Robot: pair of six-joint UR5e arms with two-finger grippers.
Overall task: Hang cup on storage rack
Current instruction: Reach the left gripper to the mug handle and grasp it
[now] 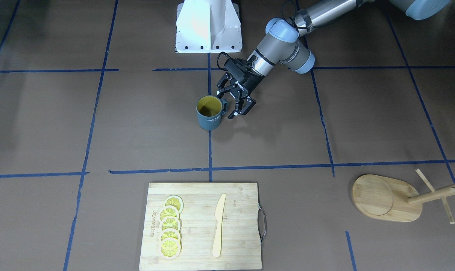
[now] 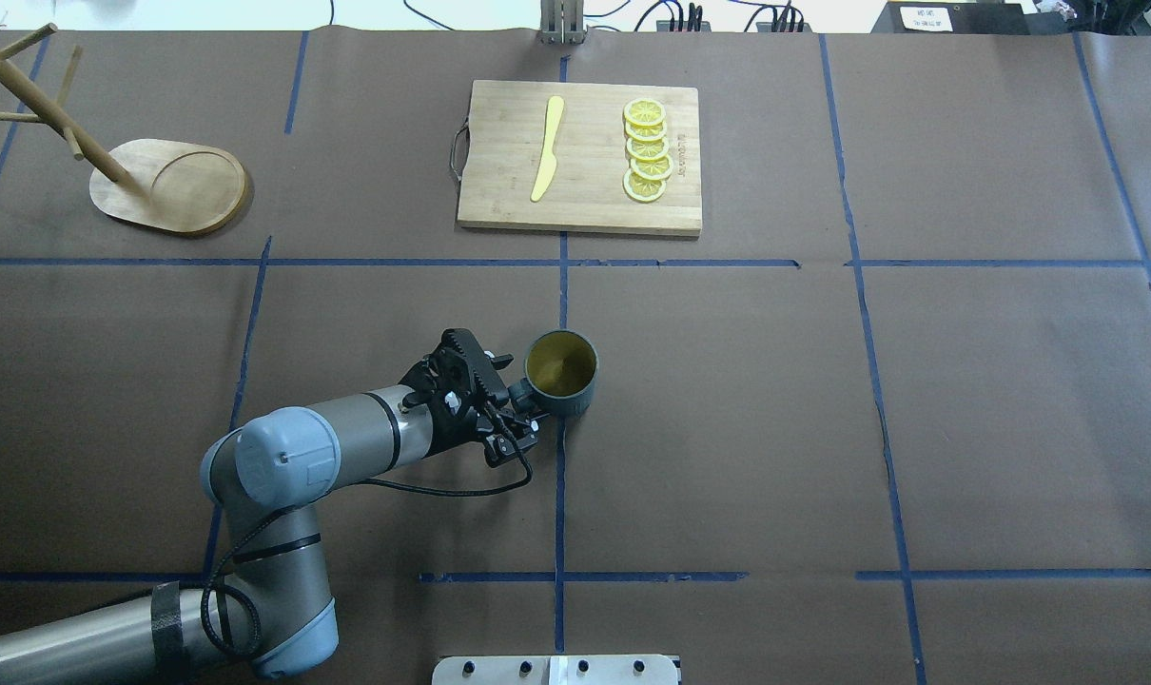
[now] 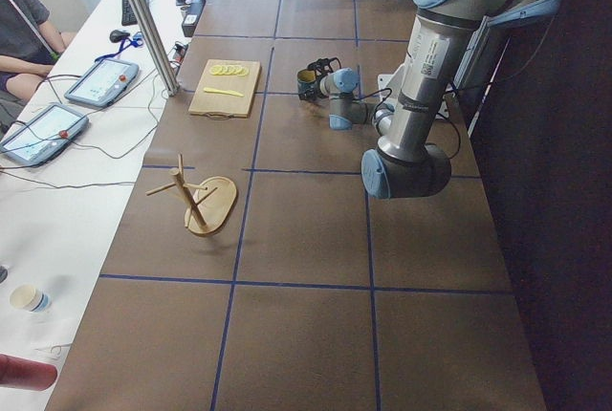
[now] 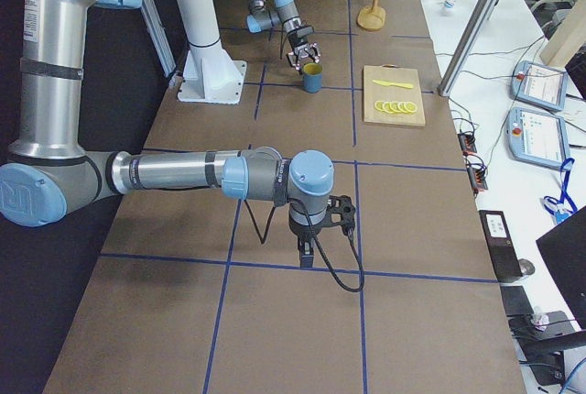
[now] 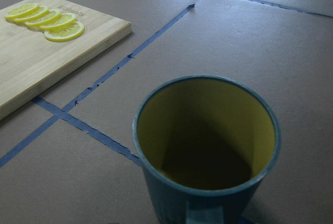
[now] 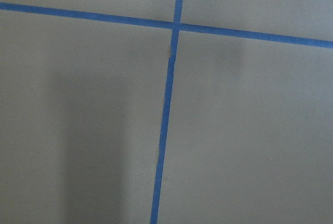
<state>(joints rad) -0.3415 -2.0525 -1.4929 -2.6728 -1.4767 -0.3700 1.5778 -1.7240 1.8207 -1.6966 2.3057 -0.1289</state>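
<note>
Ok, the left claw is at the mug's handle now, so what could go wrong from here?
1. The left claw is open beside the handle and the cup stands free; an off-centre close could push or tip it.
2. Gripping the handle may block the loop that the thin pegs need.
3. The storage rack stands far off to the left, so the cup could slip on the long carry.

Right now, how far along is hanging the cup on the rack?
Done: nothing yet. The cup stands upright on the table, far from the storage rack, whose pegs are bare. In hand: the left gripper is open at the cup's handle, set for a grasp. Left: grip, lift, carry across, hook the handle on a peg. The right gripper is far from the cup.
</note>
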